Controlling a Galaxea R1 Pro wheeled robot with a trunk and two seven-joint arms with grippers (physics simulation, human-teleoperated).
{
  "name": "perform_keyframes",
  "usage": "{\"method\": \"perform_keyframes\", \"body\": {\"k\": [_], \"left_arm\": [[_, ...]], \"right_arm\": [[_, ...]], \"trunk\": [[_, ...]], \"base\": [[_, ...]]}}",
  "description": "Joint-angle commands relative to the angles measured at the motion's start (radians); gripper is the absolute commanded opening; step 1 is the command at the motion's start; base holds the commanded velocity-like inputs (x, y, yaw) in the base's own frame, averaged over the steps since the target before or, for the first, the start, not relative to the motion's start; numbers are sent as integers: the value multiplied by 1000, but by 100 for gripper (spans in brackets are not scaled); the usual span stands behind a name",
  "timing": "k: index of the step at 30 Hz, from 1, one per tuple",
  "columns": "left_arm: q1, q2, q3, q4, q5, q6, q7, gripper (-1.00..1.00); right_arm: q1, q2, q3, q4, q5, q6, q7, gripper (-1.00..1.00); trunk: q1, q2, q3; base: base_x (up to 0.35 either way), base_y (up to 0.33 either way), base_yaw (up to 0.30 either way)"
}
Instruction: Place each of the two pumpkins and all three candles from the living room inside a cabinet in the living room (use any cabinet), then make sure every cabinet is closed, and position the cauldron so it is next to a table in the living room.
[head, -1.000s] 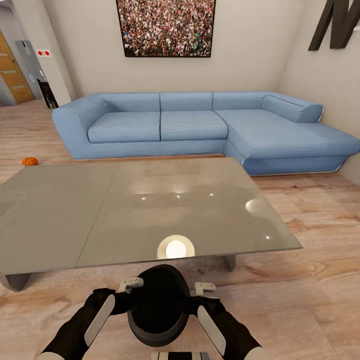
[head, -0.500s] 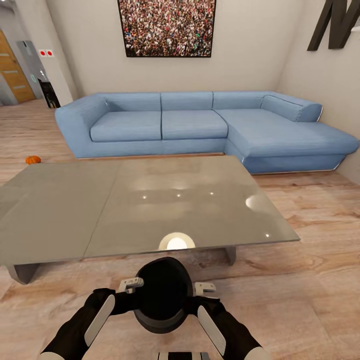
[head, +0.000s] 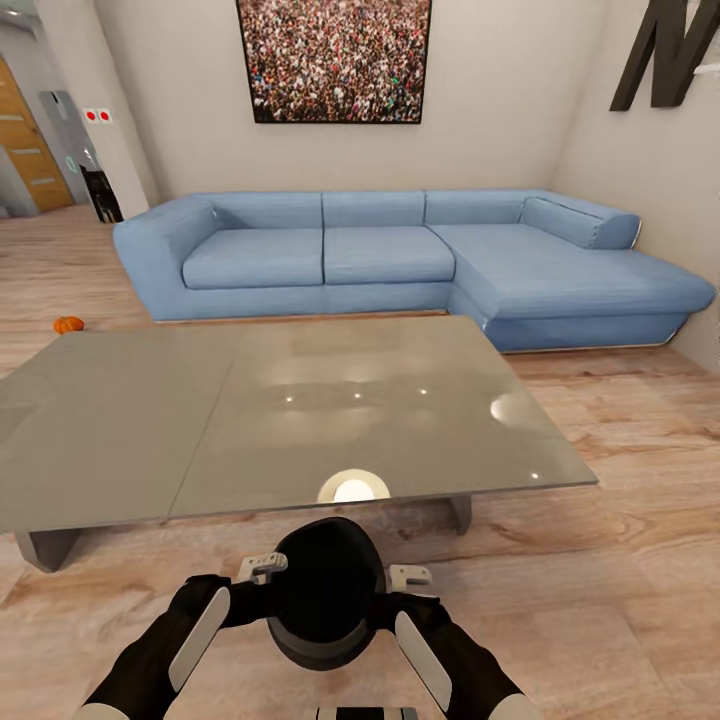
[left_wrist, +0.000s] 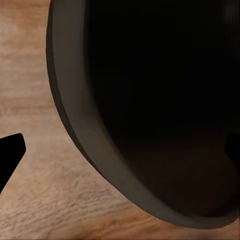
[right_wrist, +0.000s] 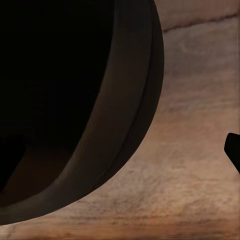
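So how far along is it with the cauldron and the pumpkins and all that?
Nothing looks finished. In hand: the black cauldron sits between the left gripper and right gripper, just short of the grey table; whether it rests on the floor is unclear. Left: one pumpkin lies on the floor beside the blue sofa. No candles or cabinet here to judge.

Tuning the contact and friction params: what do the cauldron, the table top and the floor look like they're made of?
Cauldron: matte black, thick-rimmed, probably cast iron or dark ceramic; no shine on it.
Table top: grey, glossy, glass or polished lacquer; it mirrors ceiling lights as bright spots.
Floor: light wood planks with visible grain and a satin finish, possibly laminate.
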Motion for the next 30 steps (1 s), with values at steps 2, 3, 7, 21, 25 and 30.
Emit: {"method": "perform_keyframes", "body": {"k": [2,3,7,21,25,30], "left_arm": [[-1,1,-3,-2,7,5,6,100],[-1,0,-3,-2,7,6,7,100],[-4,1,-4,-2,7,8,8,100],[-36,2,44,1,7,187,110,100],[-36,2,76,1,6,193,115,100],[-37,3,81,2,6,195,116,100]], "right_arm": [[-1,-1,4,-2,-11,2,-10,100],[-1,-1,4,-2,-11,2,-10,100],[-1,-1,4,-2,-11,3,-10,100],[-1,-1,4,1,-11,7,-10,100],[-1,-1,4,1,-11,7,-10,100],[-1,-1,4,-1,-11,8,-10,100]], "trunk": [[-1,0,7],[-1,0,11],[-3,1,26],[-10,5,80],[-11,6,96],[-31,41,112]], "base": [[0,0,0],[0,0,0],[0,0,0],[0,0,0],[0,0,0],[-57,0,0]]}}
